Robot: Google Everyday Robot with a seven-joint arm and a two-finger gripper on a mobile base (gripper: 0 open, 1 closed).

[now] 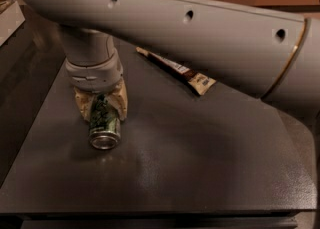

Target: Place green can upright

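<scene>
The green can (104, 132) is found lying on its side on the bench (200, 168) at left-centre of the frame, clasped on both flanks by the tool (102, 113). The grasp is judged made, the standing-up not yet done. Its long axis is laid top-to-bottom in the frame, a silver end turned toward the lower edge.

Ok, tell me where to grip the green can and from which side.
Grip the green can across its curved body, from above. It lies on its side on the table, silver end facing the camera, so its two flanks suit the fingers. The gripper is there, closed against both flanks.
</scene>
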